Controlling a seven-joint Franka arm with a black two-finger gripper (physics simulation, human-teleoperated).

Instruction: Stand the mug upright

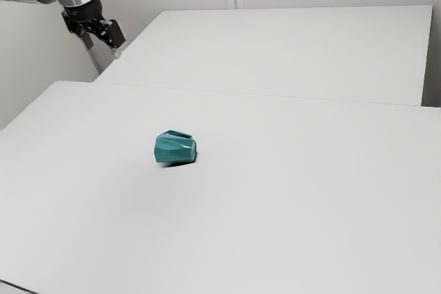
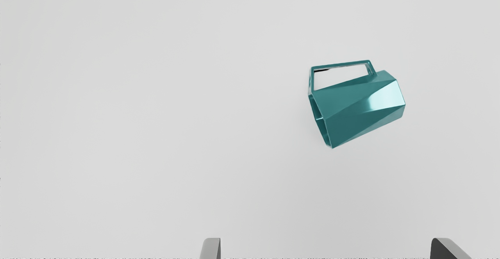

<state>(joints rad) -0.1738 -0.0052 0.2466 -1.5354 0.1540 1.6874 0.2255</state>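
On its side the mug (image 2: pixel 359 106) is supported by the table (image 1: pixel 275 204), probably kept from rolling by its flat faces, and the fingers (image 2: pixel 211 249) are held spread, away from it, perhaps for its grasping.

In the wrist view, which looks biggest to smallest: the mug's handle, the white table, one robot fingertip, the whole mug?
1. White table
2. Whole mug
3. Handle, counting the opening it frames
4. One fingertip, going by the part showing at the edge
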